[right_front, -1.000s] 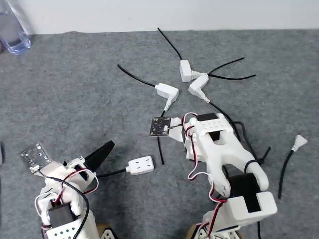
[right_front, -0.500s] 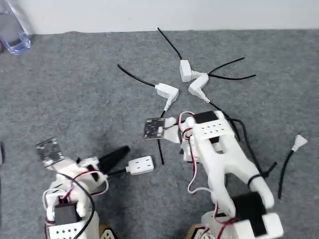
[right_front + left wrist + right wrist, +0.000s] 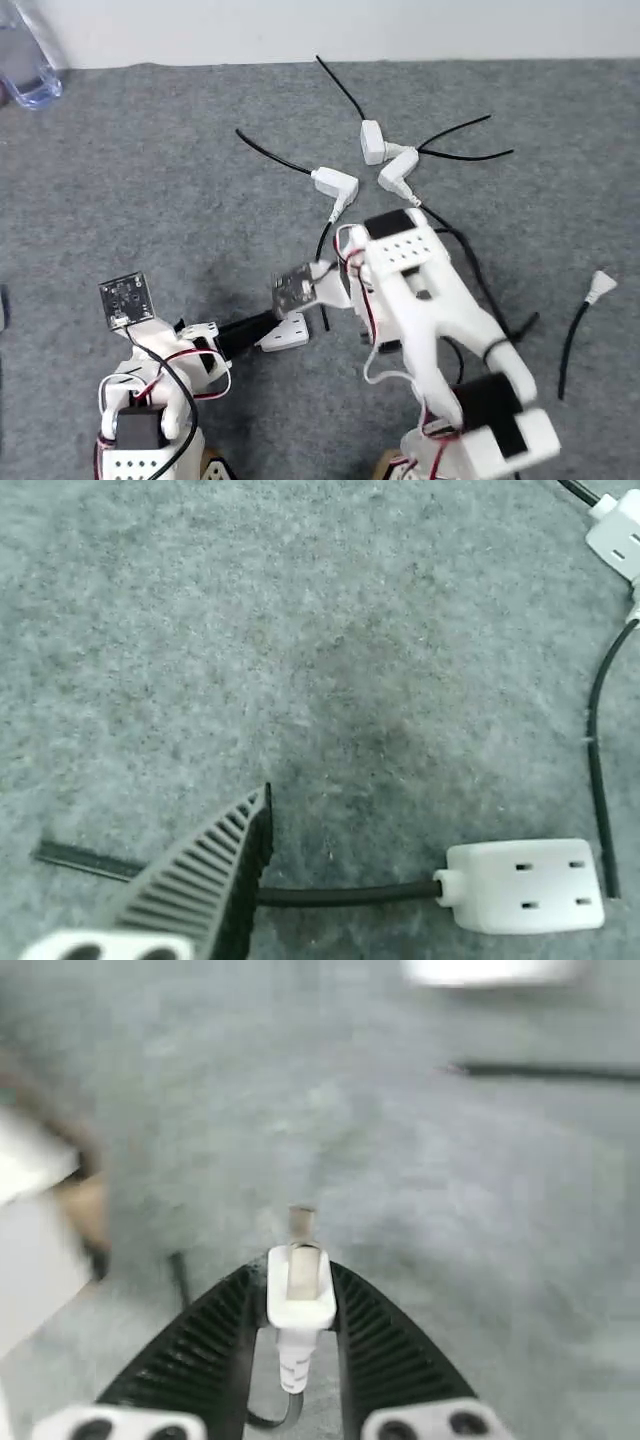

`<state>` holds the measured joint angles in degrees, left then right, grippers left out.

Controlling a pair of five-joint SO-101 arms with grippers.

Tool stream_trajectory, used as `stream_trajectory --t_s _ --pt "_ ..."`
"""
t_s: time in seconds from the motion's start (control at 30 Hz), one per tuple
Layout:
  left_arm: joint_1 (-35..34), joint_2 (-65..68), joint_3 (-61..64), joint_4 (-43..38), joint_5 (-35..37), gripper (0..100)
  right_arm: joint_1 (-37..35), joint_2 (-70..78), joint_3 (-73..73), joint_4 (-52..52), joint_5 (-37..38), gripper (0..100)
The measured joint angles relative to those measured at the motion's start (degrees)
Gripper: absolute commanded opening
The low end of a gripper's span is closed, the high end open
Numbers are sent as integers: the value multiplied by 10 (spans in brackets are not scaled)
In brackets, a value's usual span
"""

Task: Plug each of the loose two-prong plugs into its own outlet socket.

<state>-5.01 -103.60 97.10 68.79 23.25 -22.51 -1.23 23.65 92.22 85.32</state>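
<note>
The white outlet block [image 3: 288, 335] lies on the grey carpet at the front middle, its black cord [image 3: 350, 893] running off under my left gripper [image 3: 255, 325]. That gripper is open, its ribbed finger [image 3: 215, 875] just beside the block [image 3: 525, 885], holding nothing. Just to the right of the block hangs my right gripper [image 3: 300, 1270], shut on a white two-prong plug [image 3: 300, 1290] whose prongs point away from it. In the high view it is hidden under the right arm [image 3: 405, 265]. White plugs [image 3: 335, 183] already joined to outlet blocks lie behind.
A small white plug [image 3: 600, 287] on a black cord lies at the right. Black cords [image 3: 460, 140] trail across the back of the carpet. A clear plastic container [image 3: 25, 70] stands at the far left corner. The left half of the carpet [image 3: 130, 180] is bare.
My left gripper has swung right, up to the outlet block. The right gripper has moved nearer, bringing its plug beside the block, which has stayed put.
</note>
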Motion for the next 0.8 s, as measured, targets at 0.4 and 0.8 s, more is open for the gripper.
stream_trajectory --t_s 0.4,0.8 --pt "-1 0 0 0 0 651 80 258 -222 81 91 9" --pt "-1 0 0 0 0 651 78 275 -222 -24 -17 301"
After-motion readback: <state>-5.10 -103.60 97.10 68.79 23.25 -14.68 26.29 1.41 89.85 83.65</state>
